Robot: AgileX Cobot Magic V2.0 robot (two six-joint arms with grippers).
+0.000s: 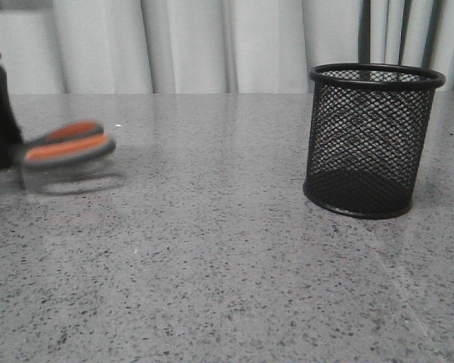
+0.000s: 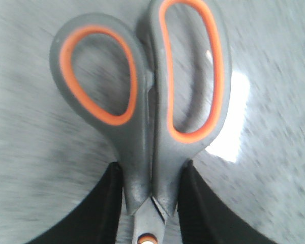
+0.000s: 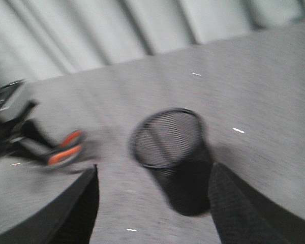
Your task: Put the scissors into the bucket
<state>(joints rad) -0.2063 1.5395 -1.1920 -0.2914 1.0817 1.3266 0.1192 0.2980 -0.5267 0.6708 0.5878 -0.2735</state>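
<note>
The scissors (image 1: 66, 144) have grey looped handles lined in orange. They hang a little above the table at the far left of the front view, handles toward the bucket. My left gripper (image 2: 151, 175) is shut on the scissors (image 2: 147, 101) just above the orange pivot, with the blades hidden. The black wire-mesh bucket (image 1: 372, 140) stands upright at the right. My right gripper (image 3: 152, 175) is open and empty, above the table, with the bucket (image 3: 170, 152) between and beyond its fingers. The scissors also show in the right wrist view (image 3: 65, 147).
The grey speckled table (image 1: 212, 265) stretches between scissors and bucket. Pale curtains (image 1: 197, 45) hang behind the table's far edge.
</note>
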